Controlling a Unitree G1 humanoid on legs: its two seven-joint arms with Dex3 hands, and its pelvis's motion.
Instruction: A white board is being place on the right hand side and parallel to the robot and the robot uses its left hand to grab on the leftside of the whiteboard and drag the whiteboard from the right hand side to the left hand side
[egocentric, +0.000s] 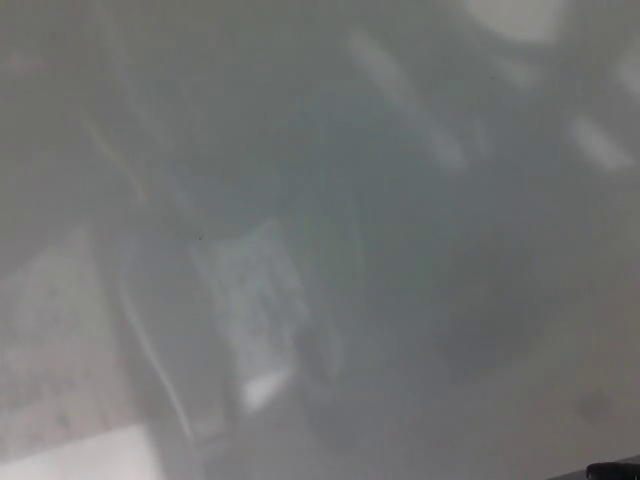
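Whiteboard (420, 200): one item, glossy pale grey surface, filling almost the whole head view and standing very close to the camera; lower edge (600, 470) visible only as a thin dark strip at the bottom right corner. Surface condition: hazy, carrying blurred reflections, namely a broad dark rounded shape at centre, pale streaks toward the upper right, a bright patch at the top right, and a lighter block at the lower left. Writing, labels, brands: none legible; a pale rectangular reflection left of centre has faint marks too blurred to read. Left hand: not visible, state cannot be told. Right hand: not visible, state cannot be told.
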